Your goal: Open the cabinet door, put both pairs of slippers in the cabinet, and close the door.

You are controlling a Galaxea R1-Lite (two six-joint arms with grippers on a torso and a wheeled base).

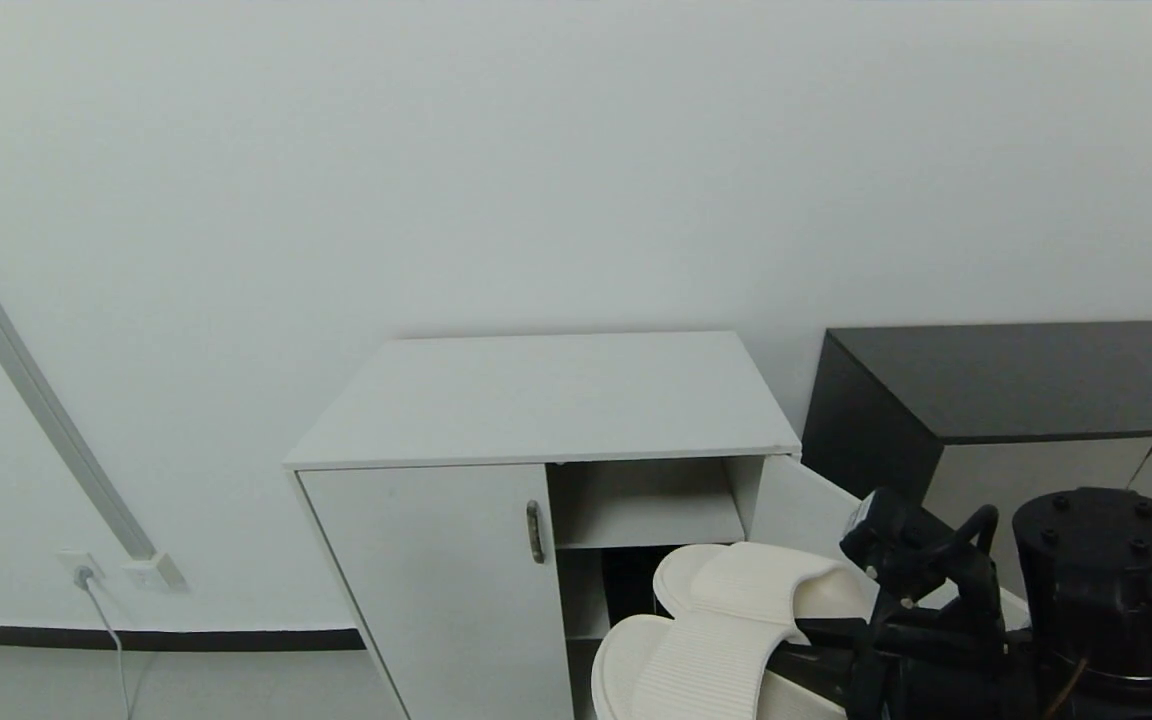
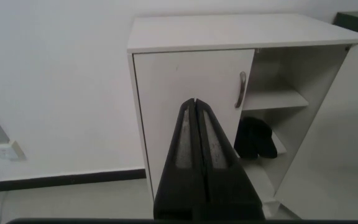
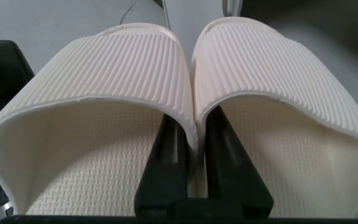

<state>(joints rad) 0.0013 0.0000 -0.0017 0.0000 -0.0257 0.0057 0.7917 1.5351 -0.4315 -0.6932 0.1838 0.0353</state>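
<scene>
Right wrist view: the right gripper (image 3: 197,168) is closed on the touching inner edges of the cream slippers (image 3: 129,68) — one thin pinch for both. In the head view they hang just before the cabinet (image 1: 546,400), its right door (image 1: 801,505) open (a black pair (image 2: 257,138) sits inside). A toe catching the shelf (image 1: 646,535) could tug one slipper loose. The left gripper (image 2: 195,124) is closed, empty.

My left gripper (image 2: 195,104): fingers (image 2: 182,146) pressed flat together with nothing between them, pointing at the closed door of the cabinet (image 2: 191,68). My right gripper (image 3: 196,134): clamped on the touching inner sides of the cream slippers (image 3: 135,68), one finger inside each. My right arm (image 1: 936,620): stretched low before the cabinet's open half.
</scene>
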